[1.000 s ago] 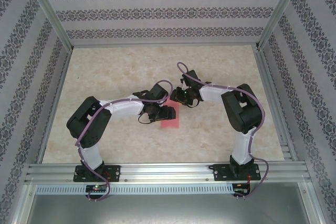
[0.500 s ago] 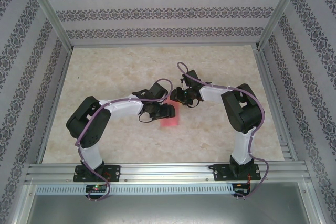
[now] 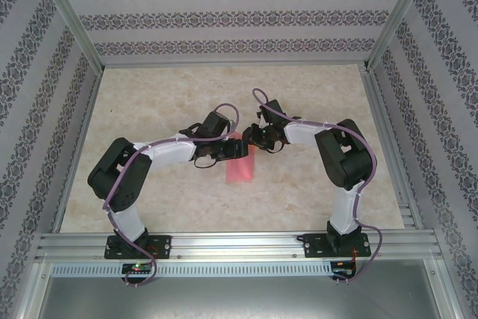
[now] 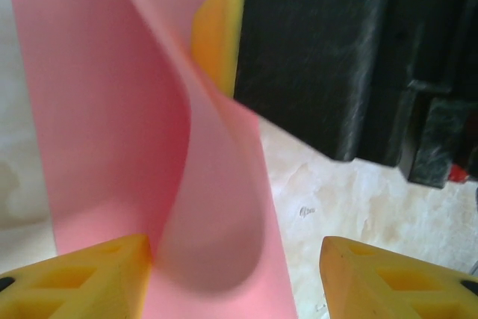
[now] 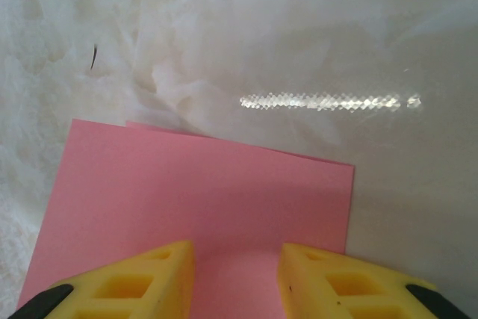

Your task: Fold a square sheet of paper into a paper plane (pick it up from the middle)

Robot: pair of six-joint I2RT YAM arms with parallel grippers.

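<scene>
The pink-red square sheet of paper (image 3: 240,169) lies mid-table, doubled over, with two layers showing at its far edge (image 5: 202,184). My right gripper (image 3: 249,140) stands on its upper end, fingers a little apart (image 5: 235,255), a strip of paper showing between them. My left gripper (image 3: 237,149) is open wide (image 4: 235,259). Its left finger (image 4: 89,274) touches the sheet, which bulges up in a curl (image 4: 112,110) and runs on to the right gripper's yellow finger (image 4: 220,31). The left gripper's right finger (image 4: 396,278) hangs over bare table.
The marble-look tabletop (image 3: 164,102) stretches around the paper. Aluminium posts and patterned walls (image 3: 67,72) close in the sides and back. The right gripper's black body (image 4: 321,57) stands close in front of the left wrist camera. The two wrists nearly touch.
My left arm has swung up and toward the right gripper, pushing the paper's near part into a curl and tilting the sheet slightly. The right arm has stayed put.
</scene>
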